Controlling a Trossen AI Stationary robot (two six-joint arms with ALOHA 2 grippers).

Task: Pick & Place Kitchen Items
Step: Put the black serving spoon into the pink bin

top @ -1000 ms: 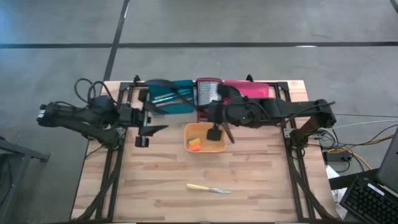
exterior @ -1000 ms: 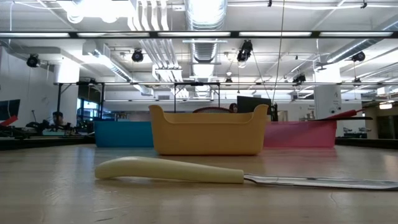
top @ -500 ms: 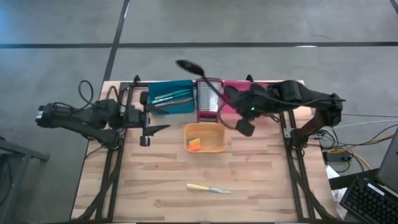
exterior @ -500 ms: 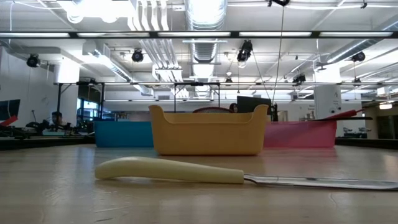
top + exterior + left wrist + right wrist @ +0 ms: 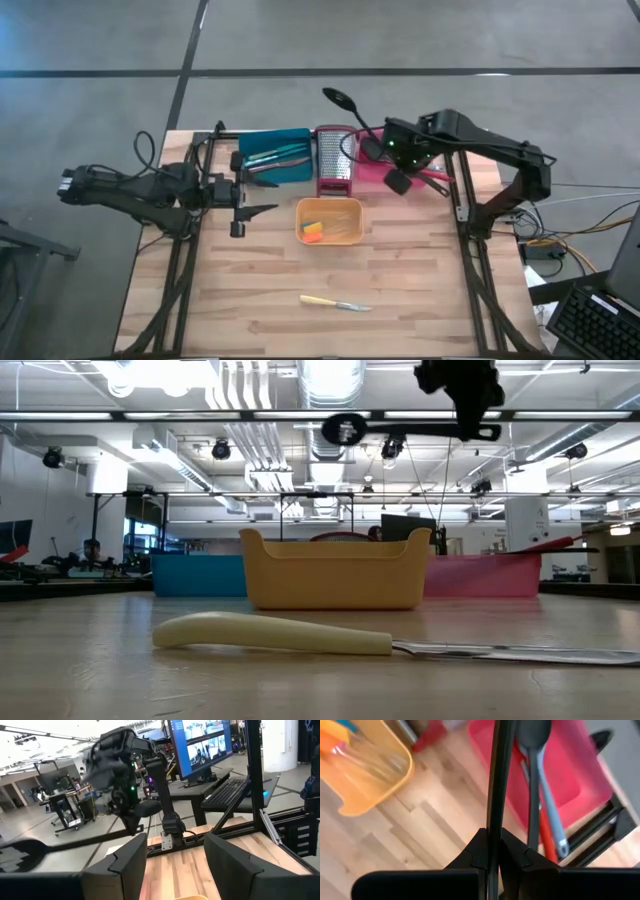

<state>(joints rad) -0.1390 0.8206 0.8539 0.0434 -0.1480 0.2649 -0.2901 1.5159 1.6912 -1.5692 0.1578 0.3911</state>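
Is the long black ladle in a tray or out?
Out: the right pincer holds the ladle in the air.

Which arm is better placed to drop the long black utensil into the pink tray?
Right. Its claw is shut on the long black utensil directly above the pink tray; the left claw waits open, empty, beside the teal tray.

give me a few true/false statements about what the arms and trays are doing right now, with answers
1. The right gripper is shut on the long black spoon. True.
2. The left gripper holds the knife. False: its fingers stand open and empty; the cream-handled knife lies alone near the table's front.
3. The orange tray is empty. False: small coloured pieces lie in it.
4. The steel grater stands between the teal tray and the pink tray. True.
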